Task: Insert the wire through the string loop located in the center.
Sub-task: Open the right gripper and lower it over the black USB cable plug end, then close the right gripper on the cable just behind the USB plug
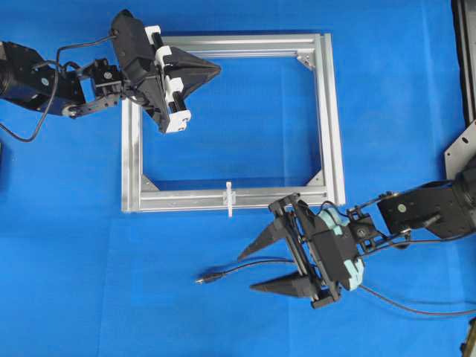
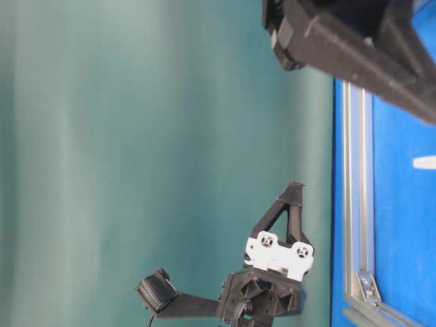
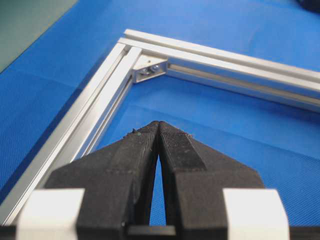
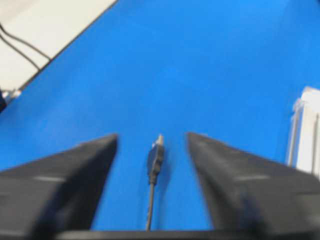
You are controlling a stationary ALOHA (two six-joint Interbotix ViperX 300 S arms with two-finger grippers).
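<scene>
Right tool (image 1: 256,272) is held wide apart, ungripped, straddling the wire (image 1: 245,268) that lies on the blue tabletop (image 1: 89,260) below the frame (image 1: 332,119), plug (image 4: 155,159) out beyond the fingertips; it is best lowered squarely and closed just behind the plug, so a short stiff tip is left to aim at the loop (image 1: 230,198) on the near bar. Left tool (image 1: 216,69) is clenched on nothing over the frame's far-left corner. The loop's opening cannot be made out overhead, and the right wrist view is blurred.
</scene>
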